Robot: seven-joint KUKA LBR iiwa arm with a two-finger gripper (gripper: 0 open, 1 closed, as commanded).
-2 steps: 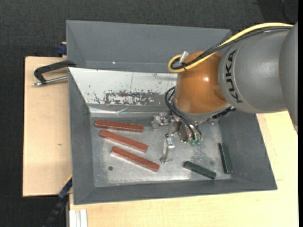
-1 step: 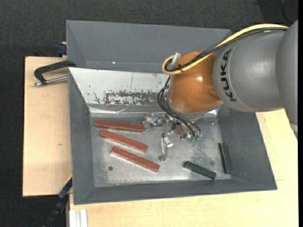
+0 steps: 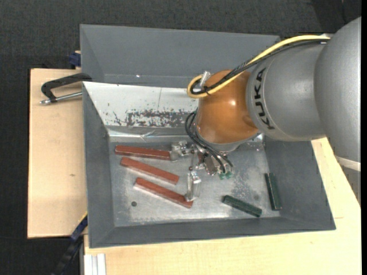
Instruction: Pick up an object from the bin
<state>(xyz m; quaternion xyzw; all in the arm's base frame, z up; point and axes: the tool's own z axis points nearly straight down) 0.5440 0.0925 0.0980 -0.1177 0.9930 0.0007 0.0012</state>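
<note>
camera view. grey bin (image 3: 97, 171); arm (image 3: 298, 96) marked "kuka"; gripper (image 3: 187, 168) mid-floor, fingers spread apart; one tip by upper red-brown bar (image 3: 140, 151), other at right end of lowest red-brown bar (image 3: 160, 191); middle red-brown bar (image 3: 146, 169) just left; two dark green bars (image 3: 241, 205) toward front right corner.

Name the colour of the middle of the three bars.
Bar: reddish brown, camera view.
</note>
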